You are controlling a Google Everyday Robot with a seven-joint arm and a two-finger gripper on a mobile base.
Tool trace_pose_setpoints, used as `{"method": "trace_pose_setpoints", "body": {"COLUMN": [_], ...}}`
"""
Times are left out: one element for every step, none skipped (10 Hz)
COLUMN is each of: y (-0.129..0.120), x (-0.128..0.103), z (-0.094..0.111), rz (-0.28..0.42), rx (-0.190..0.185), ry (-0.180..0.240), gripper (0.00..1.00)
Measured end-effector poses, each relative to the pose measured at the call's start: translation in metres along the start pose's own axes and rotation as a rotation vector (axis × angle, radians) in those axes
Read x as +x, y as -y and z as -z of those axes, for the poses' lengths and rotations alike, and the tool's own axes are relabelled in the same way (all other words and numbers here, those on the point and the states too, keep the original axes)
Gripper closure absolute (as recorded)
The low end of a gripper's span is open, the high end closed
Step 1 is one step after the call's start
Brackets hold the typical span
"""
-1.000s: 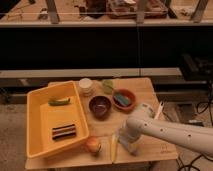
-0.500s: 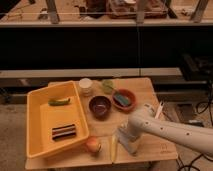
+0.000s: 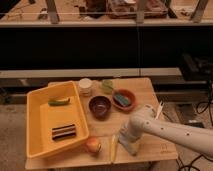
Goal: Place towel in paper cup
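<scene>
Camera view: one claw (image 3: 129, 142) near two bowls (image 3: 100, 106) (image 3: 123, 99)

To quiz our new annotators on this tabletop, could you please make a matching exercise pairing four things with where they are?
Things:
1. paper cup
2. apple
3. dark bowl
4. gripper

Places:
A. at the front edge of the table, by the near right corner of the yellow tray
B. low over the table's front, right of the apple
C. at the table's back, by the tray's far right corner
D. mid-table, between the tray and the orange bowl

Pairs: 1-C, 2-A, 3-D, 4-B
</scene>
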Motion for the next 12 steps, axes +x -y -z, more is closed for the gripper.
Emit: {"method": "trace_pose_setpoints", "body": {"y": [0.000, 0.000, 0.001, 0.001, -0.001, -0.005, -0.010, -0.013, -0.012, -0.012, -0.011, -0.011], "x": [0.000, 0.000, 0.001, 0.000, -0.002, -0.007, -0.012, -0.017, -0.019, -0.017, -0.018, -0.020], "z": [0.003, 0.005, 0.007, 0.007, 0.009, 0.014, 0.024, 0.041, 0.053, 0.069, 0.075, 0.074], "rz": [0.001, 0.002, 0.006, 0.008, 0.005, 0.000, -0.010, -0.024, -0.033, -0.051, -0.056, -0.052], "rx": [0.000, -0.001, 0.003, 0.000, -0.001, 0.003, 0.011, 0.033, 0.062, 0.100, 0.116, 0.115], "ry": [-0.001, -0.001, -0.004, -0.004, 0.001, 0.010, 0.015, 0.011, 0.011, 0.010, 0.010, 0.012], "gripper": [0.87, 0.95, 0.99, 1.00, 1.00, 1.00, 1.00, 1.00, 1.00, 1.00, 1.00, 1.00]}}
